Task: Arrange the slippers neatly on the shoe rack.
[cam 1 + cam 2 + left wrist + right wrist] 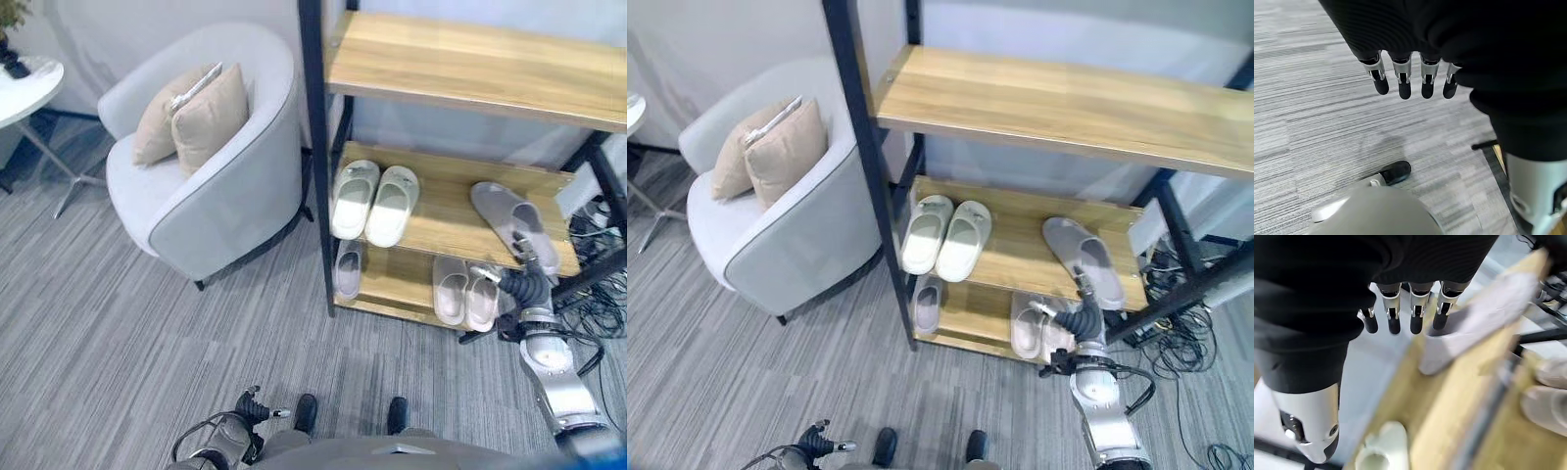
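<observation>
Where the right hand (527,284) reaches up to the shoe rack (468,211), a grey slipper (512,225) lies slanted on the middle shelf, just past the fingers. Two white slippers (372,201) sit side by side on that same shelf, well off to the hand's left. Below the hand, a pale pair (464,291) rests on the bottom shelf, with a single slipper (348,268) farther left. An armchair (789,220) with cushions stands beside the rack. Low near the floor (1312,122) hangs the left hand (1410,78), fingers straight, holding nothing. Seen from the right wrist, its fingers (1417,316) stretch out loose, tips next to the grey slipper's heel.
</observation>
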### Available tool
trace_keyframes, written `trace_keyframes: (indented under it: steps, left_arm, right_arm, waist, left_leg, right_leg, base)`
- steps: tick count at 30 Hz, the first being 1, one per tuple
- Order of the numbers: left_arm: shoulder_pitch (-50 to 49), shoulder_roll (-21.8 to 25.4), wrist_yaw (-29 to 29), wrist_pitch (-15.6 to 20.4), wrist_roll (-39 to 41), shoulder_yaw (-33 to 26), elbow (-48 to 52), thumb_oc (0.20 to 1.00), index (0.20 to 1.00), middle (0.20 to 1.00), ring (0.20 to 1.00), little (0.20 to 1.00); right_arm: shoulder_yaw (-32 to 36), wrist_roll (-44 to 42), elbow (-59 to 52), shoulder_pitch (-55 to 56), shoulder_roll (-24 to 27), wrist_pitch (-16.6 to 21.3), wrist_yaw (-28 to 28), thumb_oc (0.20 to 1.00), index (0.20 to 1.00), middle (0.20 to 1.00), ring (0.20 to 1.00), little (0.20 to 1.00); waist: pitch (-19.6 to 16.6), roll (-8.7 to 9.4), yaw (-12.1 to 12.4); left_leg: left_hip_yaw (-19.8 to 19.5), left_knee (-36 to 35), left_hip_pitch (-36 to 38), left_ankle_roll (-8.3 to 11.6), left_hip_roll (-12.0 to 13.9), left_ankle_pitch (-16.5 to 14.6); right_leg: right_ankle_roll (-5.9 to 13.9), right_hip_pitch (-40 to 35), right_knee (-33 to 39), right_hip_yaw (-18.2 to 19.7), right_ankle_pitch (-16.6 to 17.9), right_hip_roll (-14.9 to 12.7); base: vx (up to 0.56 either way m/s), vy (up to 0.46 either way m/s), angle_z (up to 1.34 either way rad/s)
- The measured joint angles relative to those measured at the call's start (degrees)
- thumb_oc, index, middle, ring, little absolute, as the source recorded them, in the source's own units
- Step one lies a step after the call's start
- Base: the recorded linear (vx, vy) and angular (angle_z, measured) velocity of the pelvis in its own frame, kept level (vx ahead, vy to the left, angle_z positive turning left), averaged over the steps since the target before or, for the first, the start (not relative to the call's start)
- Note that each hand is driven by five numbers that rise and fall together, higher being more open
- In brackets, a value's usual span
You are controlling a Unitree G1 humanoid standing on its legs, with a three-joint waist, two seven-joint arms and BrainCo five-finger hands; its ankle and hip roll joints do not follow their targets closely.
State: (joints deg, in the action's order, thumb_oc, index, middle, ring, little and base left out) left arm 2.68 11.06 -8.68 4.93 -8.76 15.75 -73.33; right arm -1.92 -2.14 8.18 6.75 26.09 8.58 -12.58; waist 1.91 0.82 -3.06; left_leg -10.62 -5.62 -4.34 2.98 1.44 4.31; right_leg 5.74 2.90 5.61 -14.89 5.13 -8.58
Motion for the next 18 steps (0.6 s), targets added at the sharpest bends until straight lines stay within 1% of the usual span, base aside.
trace_keyframes:
  steps: [1,2,4,5,7,8,9,10,11,12,13,14,15,16,17,18]
  left_arm:
    - [-0.13,-0.39,0.04,-0.01,-0.02,-0.06,0.00,1.000,1.000,1.000,1.000,1.000]
    - [-0.44,-0.72,0.05,0.00,-0.02,-0.07,-0.02,1.000,1.000,1.000,1.000,1.000]
    - [-2.05,-1.03,0.11,0.33,-0.01,-0.14,-0.08,1.000,1.000,1.000,1.000,1.000]
    - [-2.78,-1.40,0.12,0.37,0.00,-0.15,-0.08,1.000,1.000,1.000,1.000,1.000]
    - [-4.20,-2.01,0.25,0.47,0.00,-0.13,-0.07,1.000,1.000,1.000,1.000,1.000]
    - [-4.43,-2.23,0.39,0.50,0.05,-0.18,-0.07,1.000,1.000,1.000,1.000,1.000]
    - [-4.28,-2.12,1.19,0.63,0.20,-0.20,0.02,1.000,1.000,1.000,1.000,1.000]
    - [-3.94,-1.99,1.21,0.79,0.24,-0.22,0.04,1.000,1.000,1.000,1.000,1.000]
    - [-3.23,-1.46,1.25,0.84,0.44,-0.69,0.02,1.000,1.000,1.000,1.000,1.000]
    - [-1.97,-0.33,1.23,1.31,0.79,-1.47,0.30,1.000,1.000,1.000,1.000,1.000]
    - [-0.91,1.79,1.18,2.03,1.40,-2.91,0.60,1.000,1.000,1.000,1.000,1.000]
    - [-0.86,2.08,1.14,1.99,1.41,-2.94,-0.02,1.000,1.000,1.000,1.000,1.000]
    - [-0.64,0.45,1.01,2.18,1.33,-2.45,-1.73,1.000,1.000,1.000,1.000,1.000]
    - [0.83,1.25,1.03,2.41,1.37,-3.11,-0.76,1.000,1.000,1.000,1.000,1.000]
    - [1.44,1.17,1.20,1.97,1.34,-2.94,-1.46,1.000,1.000,1.000,1.000,1.000]
    - [-0.45,1.88,1.12,2.04,1.31,-2.97,-1.40,1.000,1.000,1.000,1.000,1.000]
  right_arm:
    - [-0.70,0.02,0.23,0.29,0.17,0.00,1.26,1.000,1.000,1.000,1.000,1.000]
    - [-1.76,0.14,0.20,0.98,0.94,0.00,2.44,1.000,1.000,1.000,1.000,1.000]
    - [-4.82,1.81,-0.35,1.19,3.98,0.00,4.82,1.000,1.000,1.000,1.000,1.000]
    - [-5.58,3.30,-0.94,1.18,6.14,0.08,6.17,1.000,1.000,1.000,1.000,1.000]
    - [-5.55,3.59,-1.02,1.17,8.01,0.41,7.26,1.000,1.000,1.000,1.000,1.000]
    - [-5.55,3.66,-1.00,1.12,8.75,0.74,7.47,1.000,1.000,1.000,1.000,1.000]
    - [-5.70,4.95,-1.32,1.10,9.19,1.01,7.86,1.000,1.000,1.000,1.000,1.000]
    - [-5.91,5.81,-2.14,1.07,9.24,1.26,7.88,1.000,1.000,1.000,1.000,1.000]
    - [-6.20,5.84,-1.96,0.69,9.23,2.07,7.88,1.000,1.000,1.000,1.000,1.000]
    - [-6.34,5.84,-1.91,1.02,8.38,2.05,7.87,1.000,1.000,1.000,1.000,1.000]
    - [-7.38,5.91,-2.83,1.57,7.83,2.05,7.99,1.000,1.000,1.000,1.000,1.000]
    - [-7.64,6.07,-3.69,1.77,7.85,2.37,7.98,1.000,1.000,1.000,1.000,1.000]
    - [-7.35,6.83,-2.55,0.67,8.37,2.70,7.69,1.000,1.000,1.000,1.000,1.000]
    - [-6.93,7.02,-1.55,-0.04,7.73,2.36,7.40,1.000,1.000,1.000,1.000,1.000]
    - [-7.29,7.28,0.03,-0.12,6.60,1.49,7.40,1.000,1.000,1.000,1.000,1.000]
    - [-8.72,8.12,-0.13,-0.95,4.38,1.64,7.47,1.000,1.000,1.000,1.000,1.000]
  waist:
    - [-0.53,-0.70,-0.61]
    - [-1.18,-1.46,-0.70]
    - [-1.66,-2.72,-0.49]
    - [-1.50,-3.71,-0.46]
    - [-2.11,-5.55,-0.54]
    - [-1.80,-6.23,-0.55]
    - [-1.09,-6.45,0.03]
    - [-0.01,-6.42,0.55]
    - [1.23,-5.82,0.68]
    - [3.63,-2.42,0.68]
    - [5.30,0.94,1.59]
    - [5.33,1.52,1.70]
    - [5.11,-2.02,2.58]
    - [6.39,-0.48,1.36]
    - [6.60,-0.43,0.94]
    - [5.86,1.67,3.88]
  left_leg:
    - [0.41,0.29,0.46,0.29,0.88,0.35]
    - [0.51,0.30,0.72,0.51,1.62,0.22]
    - [1.54,0.28,1.79,1.03,3.07,-0.39]
    - [2.30,0.27,2.90,1.47,4.18,-0.74]
    - [2.65,0.28,3.75,2.26,6.46,-1.36]
    - [2.83,0.79,3.87,2.23,7.65,-1.57]
    - [2.76,3.05,3.35,1.94,8.89,-2.46]
    - [2.73,4.51,3.19,1.68,9.82,-2.86]
    - [2.97,10.04,0.57,5.30,10.38,-1.33]
    - [4.00,19.13,-4.16,6.13,8.42,0.14]
    - [7.50,25.00,-6.87,5.30,6.54,0.14]
    - [9.76,24.51,-6.96,4.90,4.81,-0.06]
    - [10.33,20.22,-9.29,5.08,6.14,0.06]
    - [9.60,20.91,-12.98,5.38,3.81,-0.45]
    - [10.07,19.20,-13.88,4.47,3.09,-0.38]
    - [10.37,13.56,-11.43,2.91,0.03,-0.60]
  right_leg:
    - [-0.06,-0.20,-0.14,0.09,0.01,0.69]
    - [-0.36,-0.34,-0.24,0.12,-0.19,1.45]
    - [-1.09,-0.66,-0.24,1.57,-0.49,2.99]
    - [-1.84,-1.32,-0.01,2.29,-0.74,4.13]
    - [-2.86,-1.99,0.00,2.95,-1.28,6.49]
    - [-3.37,-2.35,-0.30,2.89,-1.45,7.87]
    - [-5.67,-2.06,-1.35,2.94,-2.18,9.36]
    - [-6.53,-2.04,-1.95,2.94,-2.67,10.58]
    - [-8.91,-1.23,-3.89,2.11,-3.37,11.67]
    - [-11.10,-0.52,-5.98,1.66,-4.50,9.81]
    - [-11.41,-2.06,-4.67,1.49,-4.57,8.27]
    - [-10.36,-3.00,-2.55,1.54,-5.20,8.06]
    - [-11.11,1.56,-16.71,0.19,-10.72,10.72]
    - [-13.12,3.37,-24.85,0.48,-19.27,9.59]
    - [-11.16,2.91,-23.38,-0.79,-19.06,10.24]
    - [-8.29,2.01,-19.30,2.70,-17.08,10.23]
  base:
    - [-0.14,-0.333,-0.20]
    - [-0.11,-0.292,-0.20]
    - [-0.07,-0.232,-0.35]
    - [-0.06,-0.227,-0.42]
    - [-0.09,-0.318,-0.27]
    - [-0.11,-0.324,-0.10]
    - [-0.13,-0.336,-0.09]
    - [-0.12,-0.286,-0.01]
    - [-0.08,-0.212,0.19]
    - [-0.02,-0.044,0.22]
    - [-0.03,-0.012,0.05]
    - [-0.03,0.010,-0.34]
    - [0.04,0.092,0.00]
    - [0.10,0.124,0.45]
    - [0.15,0.172,-0.05]
    - [0.17,0.172,-0.74]
